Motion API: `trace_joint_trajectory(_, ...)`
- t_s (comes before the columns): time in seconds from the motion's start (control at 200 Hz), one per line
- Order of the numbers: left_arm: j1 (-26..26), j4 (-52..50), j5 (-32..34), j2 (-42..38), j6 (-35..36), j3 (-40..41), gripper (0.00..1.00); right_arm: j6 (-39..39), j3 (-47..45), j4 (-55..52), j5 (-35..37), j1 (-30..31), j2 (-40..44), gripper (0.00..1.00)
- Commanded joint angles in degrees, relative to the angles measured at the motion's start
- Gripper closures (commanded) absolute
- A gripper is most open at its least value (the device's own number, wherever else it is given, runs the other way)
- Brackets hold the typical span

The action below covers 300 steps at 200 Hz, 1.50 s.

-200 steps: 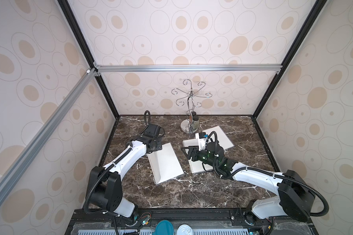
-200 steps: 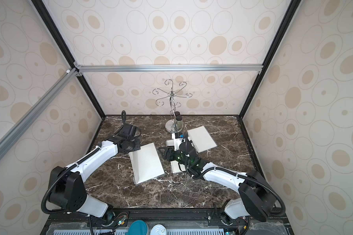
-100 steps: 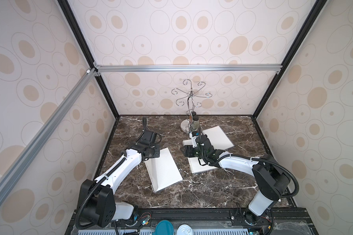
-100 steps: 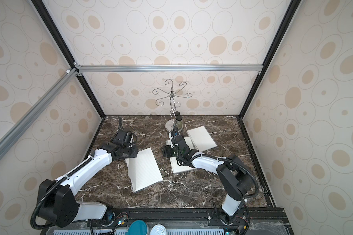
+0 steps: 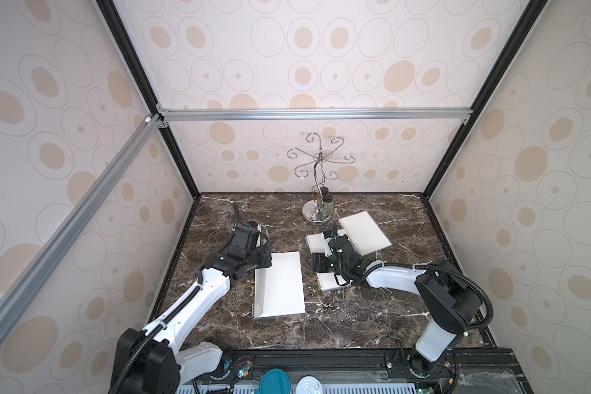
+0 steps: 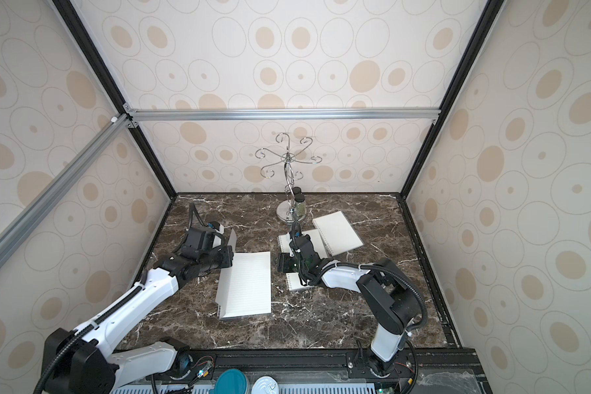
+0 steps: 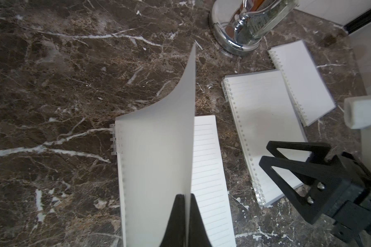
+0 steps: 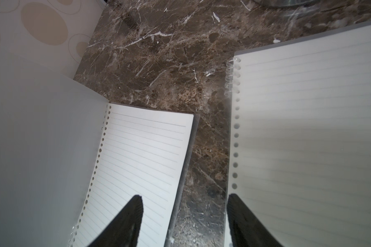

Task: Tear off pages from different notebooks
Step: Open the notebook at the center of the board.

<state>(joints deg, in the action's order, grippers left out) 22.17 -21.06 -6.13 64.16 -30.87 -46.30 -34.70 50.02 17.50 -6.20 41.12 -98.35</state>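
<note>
Three spiral-bound notebooks lie on the marble table. The left notebook (image 5: pixel 282 285) (image 6: pixel 248 286) shows its lined top page (image 8: pixel 146 149). Its translucent grey cover (image 7: pixel 159 139) (image 8: pixel 41 149) stands up from the coil. My left gripper (image 5: pixel 264 261) (image 6: pixel 227 261) (image 7: pixel 186 196) is shut on that cover's free edge. The middle notebook (image 5: pixel 318 244) (image 7: pixel 263 119) (image 8: pixel 308 128) lies partly under my right arm. My right gripper (image 5: pixel 316 264) (image 6: pixel 282 264) (image 8: pixel 184 200) (image 7: pixel 265 154) is open, low over the gap between these two pads, holding nothing. The third notebook (image 5: pixel 365 232) (image 6: pixel 336 232) (image 7: pixel 300 77) overlaps the middle one at the back.
A chrome hook stand (image 5: pixel 316 215) (image 7: pixel 234 32) with two small jars (image 5: pixel 326 203) stands at the back centre, just behind the notebooks. Patterned walls close in three sides. A black rail with a teal lid (image 5: pixel 273 382) runs along the front edge.
The left gripper has drawn the cover up and back, and the left notebook has turned squarer to the table. The right arm has folded in, its gripper now low beside that notebook.
</note>
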Motion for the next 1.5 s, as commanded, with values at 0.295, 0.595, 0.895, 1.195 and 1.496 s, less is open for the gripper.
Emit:
trace_joint_trajectory(0.295, 0.41, 8.46, 20.80, -8.06, -3.67, 12.03, 1.00, 1.57, 1.95, -0.76, -0.18, -0.08, -2.24, 0.35)
trace_joint_trajectory(0.595, 0.41, 9.82, 24.80, -11.14, -3.44, 16.91, 1.00, 7.11, 12.24, -12.18, 4.81, 2.67, -7.30, 0.35)
trace_joint_trajectory(0.895, 0.33, 7.08, 23.18, -12.28, -7.38, 14.82, 1.00, 1.56, 13.75, -9.67, -0.36, 2.91, -12.10, 0.38)
trace_joint_trajectory(1.195, 0.33, 6.48, 17.03, -10.11, -8.54, 13.86, 1.00, -8.29, 11.25, 0.18, -7.75, 3.56, -14.73, 0.55)
trace_joint_trajectory(1.496, 0.33, 5.05, 10.15, -7.82, -10.08, 11.34, 1.00, -10.06, 8.24, 1.03, -3.84, 3.91, -13.02, 0.56)
